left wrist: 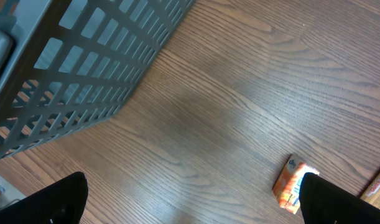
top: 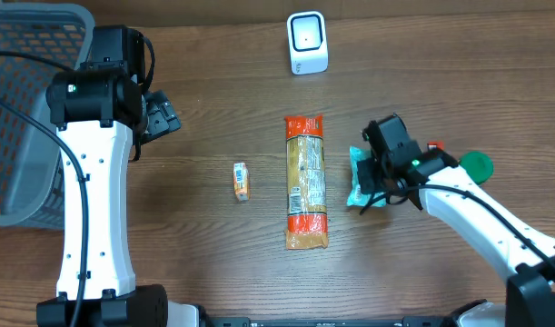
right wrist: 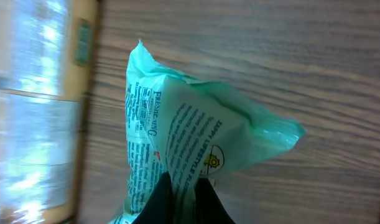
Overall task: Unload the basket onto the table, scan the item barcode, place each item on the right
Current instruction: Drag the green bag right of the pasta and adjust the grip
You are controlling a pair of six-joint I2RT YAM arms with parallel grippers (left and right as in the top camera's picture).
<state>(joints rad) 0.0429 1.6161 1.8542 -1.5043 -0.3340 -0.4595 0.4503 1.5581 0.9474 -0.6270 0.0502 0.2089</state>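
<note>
Pinched shut, my right pincer [top: 383,173] grips the green packet [top: 357,179] in the overhead view, just right of the long pasta pack [top: 305,182] and well short of the scanner [top: 307,43] at the far side of the tabletop [top: 213,82]; whether the packet rests or hangs just clear, I cannot tell. My left pincer [top: 166,117] stands wide and empty beside the basket [top: 23,109], apart from a small orange box [top: 241,181].

From the left wrist, I see my 2 spread fingers [left wrist: 59,202], the basket wall, that orange box and an edge of the pasta pack.

From the right wrist, my fingers [right wrist: 158,199] nip 1 thin edge of the packet, and the film bunches and creases above them. I judge it light, soft and slick. Holding a seam edge leaves the print uncovered; squeezing the body would crumple any barcode, which I cannot locate here.
</note>
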